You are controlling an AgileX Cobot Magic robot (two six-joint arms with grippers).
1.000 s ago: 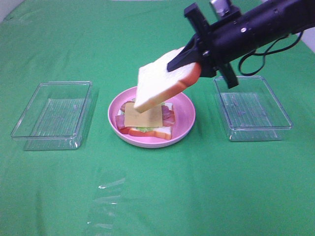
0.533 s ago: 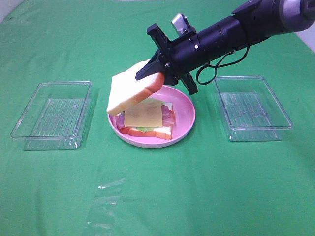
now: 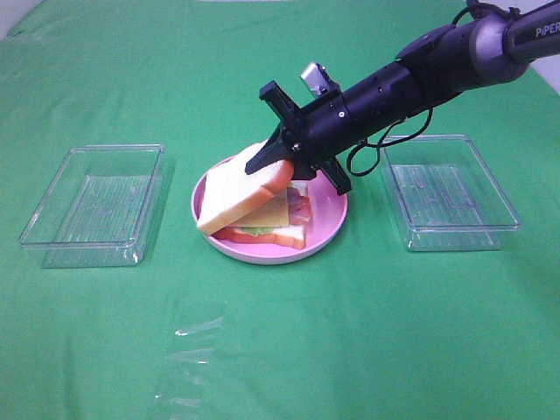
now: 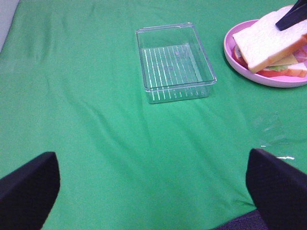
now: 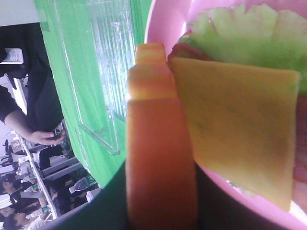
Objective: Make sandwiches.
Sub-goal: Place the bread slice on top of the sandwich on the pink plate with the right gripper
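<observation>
Exterior high: right gripper (image 3: 278,163) pinches tilted top bread slice (image 3: 241,188) over sandwich (image 3: 276,223) on pink plate (image 3: 328,214). Left gripper (image 4: 153,191) fingers wide, out of this view.

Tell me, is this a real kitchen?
Probably not; it looks like a robot practice table. A green cloth covers it, the bread slice is a toy, and empty clear trays sit beside a pink plate.

the only readable text is the white lettering "piper", cut off by the picture's edge, on the grey upper segment of the right arm (image 3: 516,39) in the high view. nothing else legible shows.
</observation>
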